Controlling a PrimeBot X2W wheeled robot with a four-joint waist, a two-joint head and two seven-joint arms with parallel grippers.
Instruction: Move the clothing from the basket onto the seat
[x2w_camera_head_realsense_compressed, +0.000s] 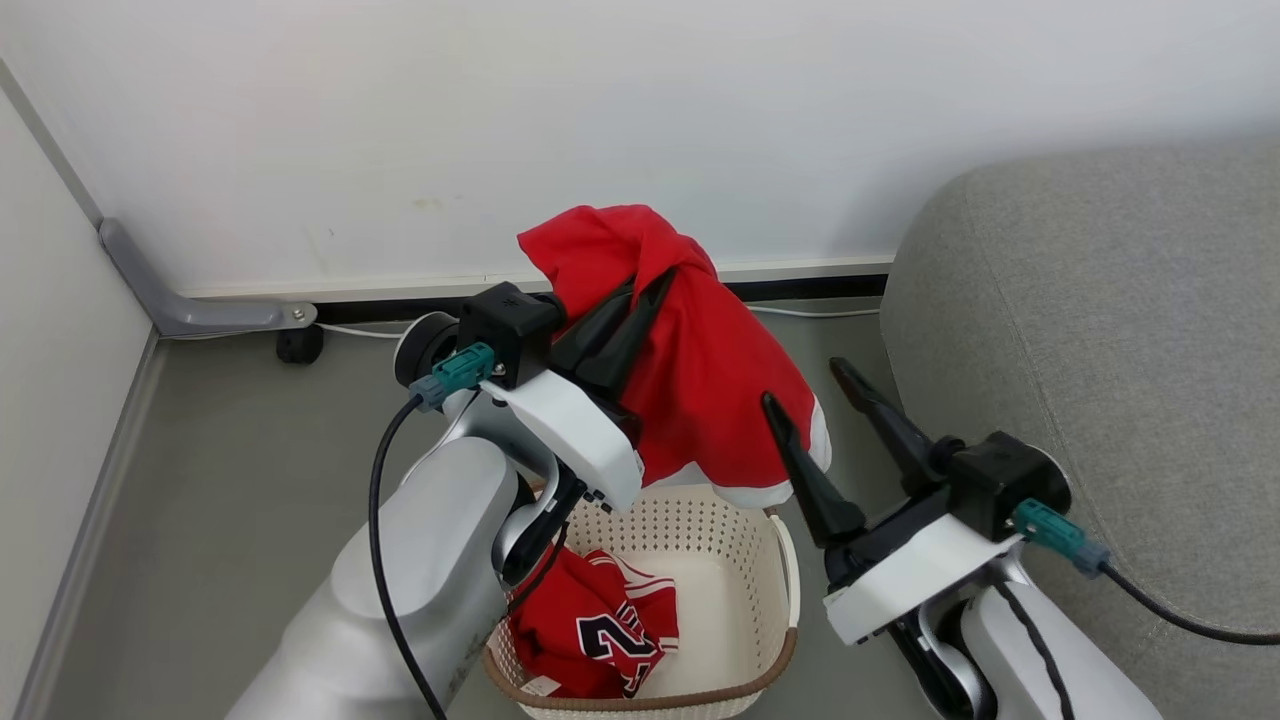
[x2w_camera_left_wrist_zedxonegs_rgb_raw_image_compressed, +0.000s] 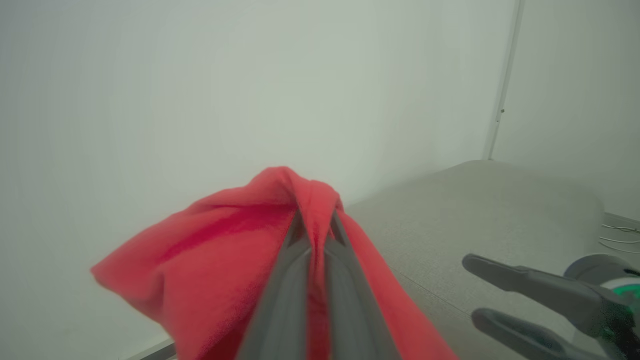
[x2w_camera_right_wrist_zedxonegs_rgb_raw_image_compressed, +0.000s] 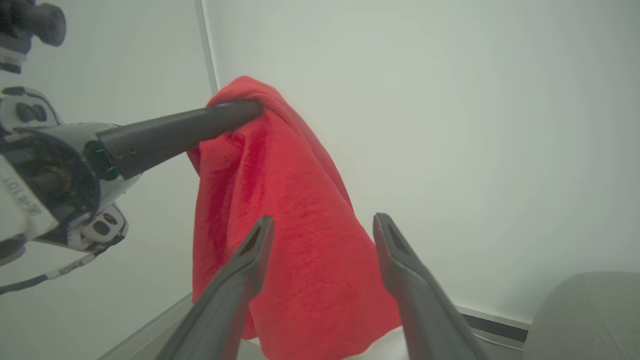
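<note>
Now the left gripper (x2w_camera_head_realsense_compressed: 650, 285) is pinching the plain garment (x2w_camera_head_realsense_compressed: 710, 380) above the basket (x2w_camera_head_realsense_compressed: 790, 560), the jersey (x2w_camera_head_realsense_compressed: 600, 625) lying in its near-left corner, the right gripper (x2w_camera_head_realsense_compressed: 805, 385) approaching splayed and empty; next, seemingly, handing it over to the right gripper.

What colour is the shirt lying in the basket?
The shirt in the basket is bright red with a navy-and-white number; the head view shows it best.

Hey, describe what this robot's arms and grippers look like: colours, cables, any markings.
Both arms have pale silver-grey forearms and white wrist shells. The left gripper and right gripper each carry two long, tapered dark fingers on a black block. A teal connector with a black cable plugs into each wrist. Small printed labels mark the left wrist.
</note>
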